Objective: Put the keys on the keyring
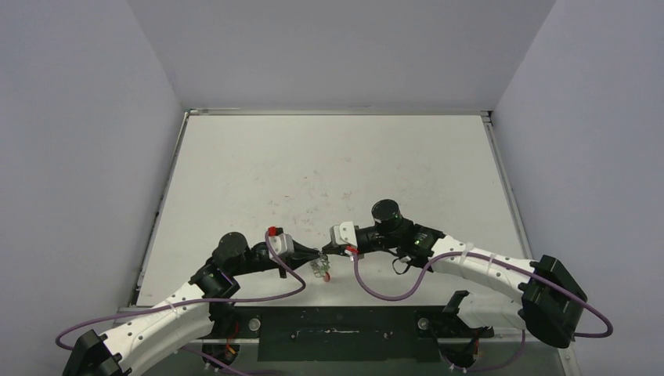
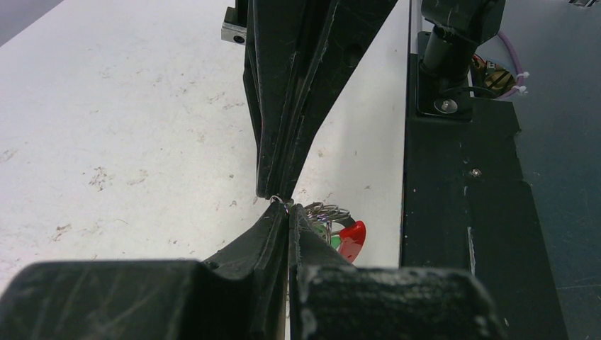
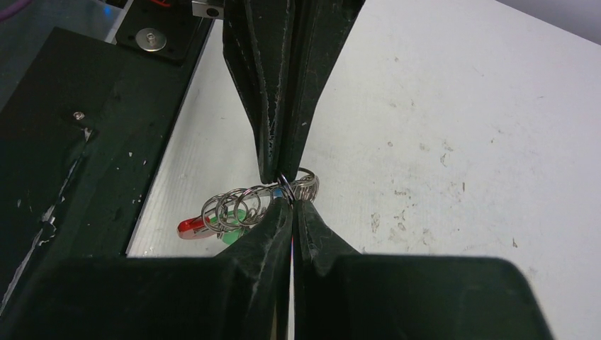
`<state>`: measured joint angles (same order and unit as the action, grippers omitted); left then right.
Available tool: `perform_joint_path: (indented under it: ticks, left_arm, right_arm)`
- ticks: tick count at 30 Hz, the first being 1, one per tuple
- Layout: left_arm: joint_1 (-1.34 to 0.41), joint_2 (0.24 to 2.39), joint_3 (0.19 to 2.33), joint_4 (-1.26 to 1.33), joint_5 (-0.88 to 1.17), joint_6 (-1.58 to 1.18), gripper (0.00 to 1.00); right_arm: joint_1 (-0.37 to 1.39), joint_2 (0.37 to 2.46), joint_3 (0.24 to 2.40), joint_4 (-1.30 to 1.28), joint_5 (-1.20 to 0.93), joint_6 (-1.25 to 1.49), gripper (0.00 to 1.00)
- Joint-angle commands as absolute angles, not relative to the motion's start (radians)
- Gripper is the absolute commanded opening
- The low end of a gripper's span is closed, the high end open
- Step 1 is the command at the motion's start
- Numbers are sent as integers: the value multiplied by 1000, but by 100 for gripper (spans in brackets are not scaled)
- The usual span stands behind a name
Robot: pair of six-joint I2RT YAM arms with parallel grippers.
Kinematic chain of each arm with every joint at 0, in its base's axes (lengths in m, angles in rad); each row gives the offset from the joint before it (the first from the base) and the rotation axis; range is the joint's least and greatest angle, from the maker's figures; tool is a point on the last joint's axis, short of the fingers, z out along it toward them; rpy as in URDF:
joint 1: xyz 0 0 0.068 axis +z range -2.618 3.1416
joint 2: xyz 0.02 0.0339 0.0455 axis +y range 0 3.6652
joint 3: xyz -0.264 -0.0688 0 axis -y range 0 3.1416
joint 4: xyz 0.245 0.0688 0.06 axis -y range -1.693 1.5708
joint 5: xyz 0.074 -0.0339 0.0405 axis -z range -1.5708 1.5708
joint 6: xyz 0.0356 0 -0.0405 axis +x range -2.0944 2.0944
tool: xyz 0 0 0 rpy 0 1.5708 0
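Inspecting from overhead, I find my left gripper (image 1: 318, 258) and right gripper (image 1: 337, 250) meeting tip to tip above the scuffed white table (image 1: 329, 157), toward 6 o'clock from its centre, near the black base plate (image 1: 337, 321).

Left fingers: pressed together with no visible gap. In the left wrist view they pinch one wire turn of the silvery-grey spiral-coil keyring (image 2: 327, 211) at the very tips. The rest of the coil hangs at 4 o'clock from the pinch, and a bright red plastic-headed key is lowest.

Right fingers: likewise closed flat against each other. In the right wrist view their tips meet the opposing left tips, with a small wire loop of the keyring (image 3: 237, 207) caught between the two pairs. The coil's turns fan out toward 9 o'clock from that point, with the red key beyond them.

Keys: one green plastic-headed key (image 3: 230, 237) shows behind the coil turns, just beside the red key. It also shows in the left wrist view (image 2: 332, 241). I cannot tell whether it is threaded on the coil or merely lying against it.

Keyring position: held off the table between both grippers, dangling beneath them in the overhead view (image 1: 321, 271).
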<state>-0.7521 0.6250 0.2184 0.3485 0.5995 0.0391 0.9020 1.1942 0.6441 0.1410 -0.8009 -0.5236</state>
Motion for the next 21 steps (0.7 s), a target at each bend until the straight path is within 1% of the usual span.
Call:
perform_joint_path:
  ticks: [1,12,21]
  left_arm:
    - [-754,620,232,425,611,50,0]
    - [-753,618,230,422,597,51,0]
    - [-754,617,231,420,596,51,0]
  right_arm:
    - [898,1196,696,137,-831,-547,0]
    - [891,1125,668,124,-776,-526,0]
    - [884,1121,660,148,-765,-490,0]
